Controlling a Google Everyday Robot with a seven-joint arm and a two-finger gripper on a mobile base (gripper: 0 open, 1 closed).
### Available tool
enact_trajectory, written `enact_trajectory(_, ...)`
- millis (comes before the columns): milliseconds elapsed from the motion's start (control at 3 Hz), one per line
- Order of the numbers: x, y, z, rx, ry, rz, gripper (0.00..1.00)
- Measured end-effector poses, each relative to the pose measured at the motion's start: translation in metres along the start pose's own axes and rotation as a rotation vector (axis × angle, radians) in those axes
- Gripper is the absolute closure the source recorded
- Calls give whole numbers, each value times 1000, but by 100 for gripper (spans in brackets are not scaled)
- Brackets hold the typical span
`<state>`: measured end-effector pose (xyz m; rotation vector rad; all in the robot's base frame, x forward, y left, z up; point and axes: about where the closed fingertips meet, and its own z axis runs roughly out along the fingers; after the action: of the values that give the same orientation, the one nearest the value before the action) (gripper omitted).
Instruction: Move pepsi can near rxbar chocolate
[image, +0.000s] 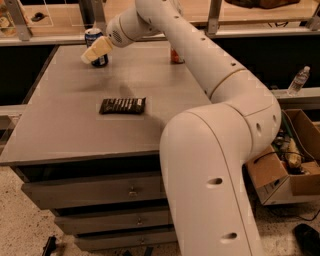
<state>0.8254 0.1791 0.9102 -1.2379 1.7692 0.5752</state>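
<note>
Presently the pale gripper (90, 54) fronts the small blue pepsi can (93, 36) at the grey desk's (75, 125) far-left corner, fingers open; off-centre contact could topple it.

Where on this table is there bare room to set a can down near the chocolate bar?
Bare table lies between the rxbar chocolate and the pepsi can, left of the bar, and along the front edge. Crowded: the far left corner, where the gripper sits at the pepsi can, and the right side under the arm.
</note>
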Motion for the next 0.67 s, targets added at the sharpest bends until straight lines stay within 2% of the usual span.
enact_trajectory(667,-8,-16,15,42,-17,6,0)
